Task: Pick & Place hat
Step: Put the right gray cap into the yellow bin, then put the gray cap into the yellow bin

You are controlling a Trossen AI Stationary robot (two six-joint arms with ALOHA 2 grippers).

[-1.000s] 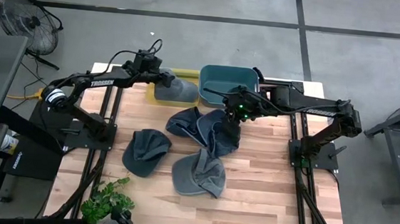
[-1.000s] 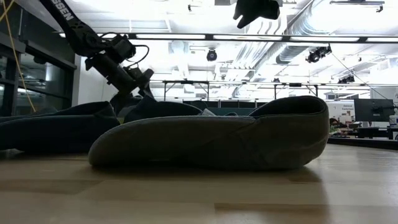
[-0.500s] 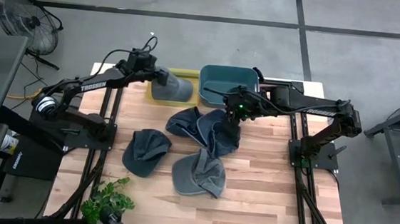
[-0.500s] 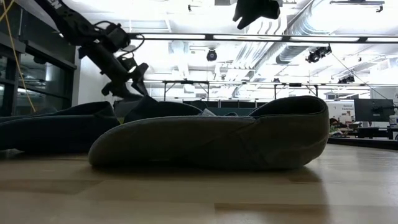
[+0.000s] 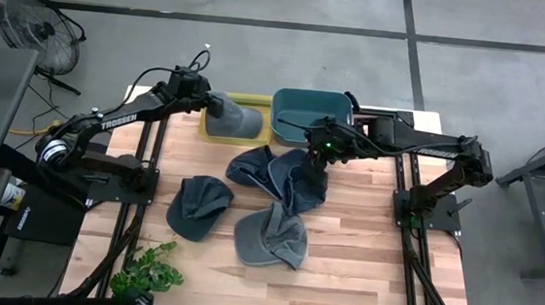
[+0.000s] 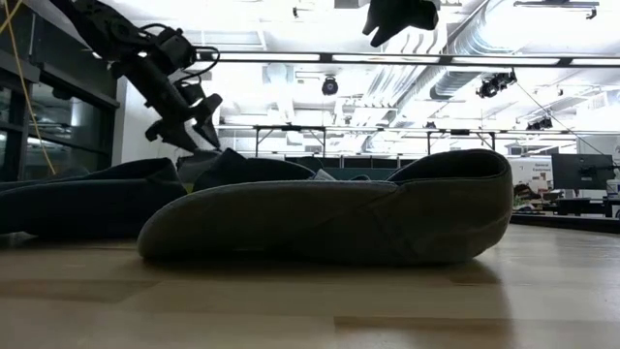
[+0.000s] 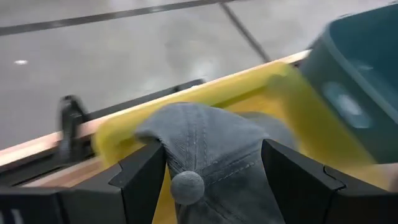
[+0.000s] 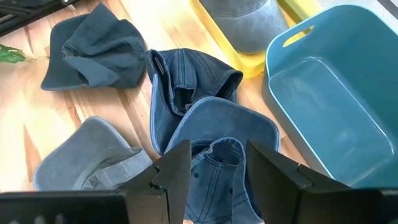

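Hats on the table: we see a dark hat (image 5: 197,206) at lower left, a gray hat (image 5: 271,236) low in the middle, and two blue hats (image 5: 280,177) bunched in the middle of the high view.
Hat in the bin: a gray cap (image 5: 233,120) lies in the yellow bin (image 5: 257,101) at the upper middle, beside the teal bin (image 5: 311,103).
Left gripper (image 5: 208,101): our fingers are wide apart, one on each side of the gray cap, and they hold nothing.
Right gripper (image 5: 323,156): our fingers are partly open and empty, hanging above the blue hats.
Worry one: a left finger could snag the gray cap as it lifts and drag it back out.
Worry two: the blue hats overlap, so we might grab both at once.
Worry three: a floppy brim could slip out of our fingers.
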